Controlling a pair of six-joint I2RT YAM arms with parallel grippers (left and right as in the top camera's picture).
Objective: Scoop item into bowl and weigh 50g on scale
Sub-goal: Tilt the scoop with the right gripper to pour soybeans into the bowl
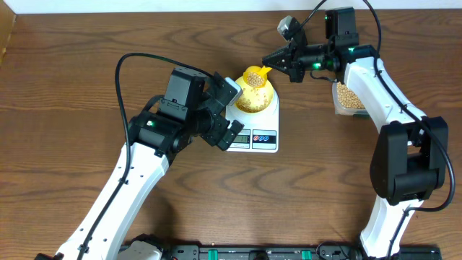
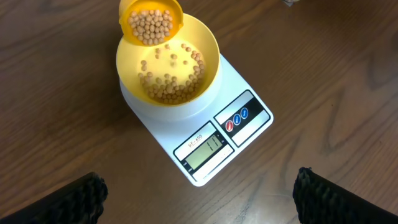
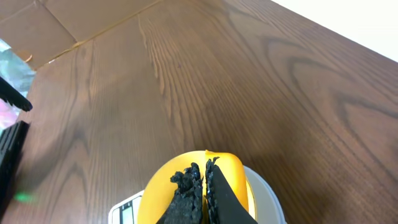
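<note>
The white scale (image 1: 254,139) stands mid-table with the pale yellow bowl (image 1: 261,102) on it. In the left wrist view the bowl (image 2: 208,53) holds a layer of beige beans (image 2: 168,90). A bright yellow scoop (image 2: 151,22), full of beans, tilts over its far rim. My right gripper (image 1: 271,61) is shut on the scoop's handle; in the right wrist view the gripper (image 3: 204,177) covers the scoop (image 3: 233,180) above the bowl's rim (image 3: 268,196). My left gripper (image 1: 232,112) hovers open at the scale's left side, its fingers (image 2: 68,199) wide apart and empty near the display (image 2: 205,149).
A clear plastic tub (image 1: 337,102) with more beans (image 1: 351,95) sits at the right, partly under the right arm. Bare wooden table lies around the scale. A pale wall or edge runs along the table's far side.
</note>
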